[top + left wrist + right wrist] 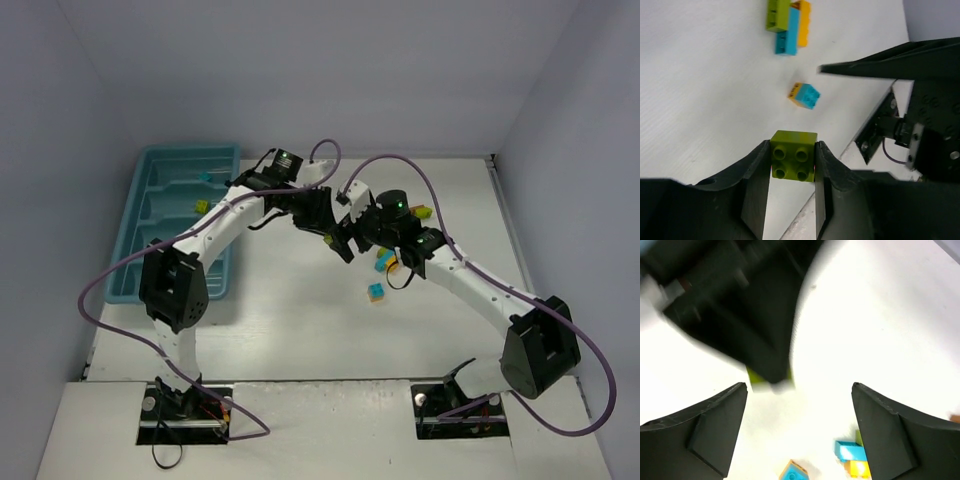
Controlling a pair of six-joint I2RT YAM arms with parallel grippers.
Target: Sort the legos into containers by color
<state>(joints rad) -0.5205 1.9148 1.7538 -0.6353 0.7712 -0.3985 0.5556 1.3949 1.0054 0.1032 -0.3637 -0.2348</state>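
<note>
The left pincer (792, 152) is clamped on a lime green lego brick (794, 160) near the middle of the white table (700, 100), apart from the teal tray (190, 152). The right pincer (797, 390) stands wide apart, holding nothing. A cyan-and-orange brick (804, 95) and a lime, cyan and orange cluster (787, 22) lie on the table nearby.

My left arm (215, 230) reaches forward, then folds inward. My left gripper (792, 151) is clamped on a lime green brick (794, 161), one finger on each side. My right arm (470, 280) angles inward. My right gripper (799, 390) stands with fingers spread wide and holds nothing, with my left wrist just ahead of its fingertips.
</note>
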